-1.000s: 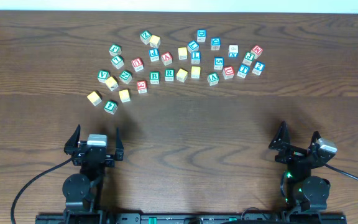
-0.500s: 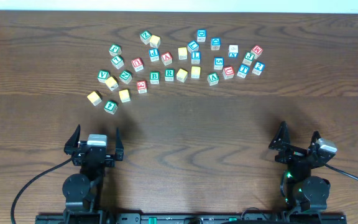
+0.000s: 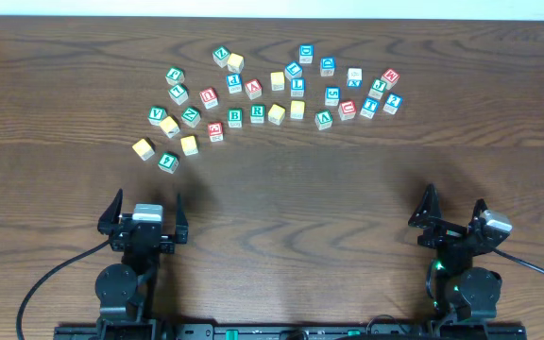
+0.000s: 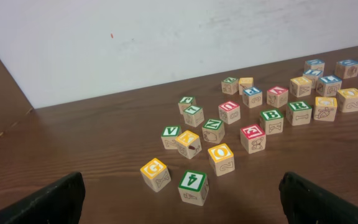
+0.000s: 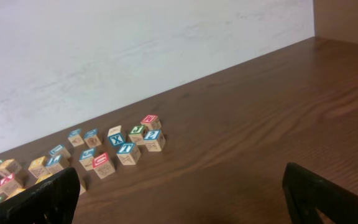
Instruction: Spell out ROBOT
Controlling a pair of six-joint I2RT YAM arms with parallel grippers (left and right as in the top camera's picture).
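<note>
Several wooden letter blocks lie scattered across the far half of the table. A green B block [image 3: 235, 116] and a green R block [image 3: 257, 113] sit side by side near the middle; they also show in the left wrist view as B [image 4: 271, 118] and R [image 4: 299, 110]. A yellow O block [image 4: 220, 157] lies closer. My left gripper [image 3: 144, 213] is open and empty at the near left, well short of the blocks. My right gripper [image 3: 453, 210] is open and empty at the near right.
A yellow G block [image 4: 155, 172] and a green 4 block [image 4: 193, 185] are the blocks closest to my left gripper. A white wall runs along the table's far edge. The right cluster of blue and red blocks [image 5: 124, 151] lies far ahead of my right gripper.
</note>
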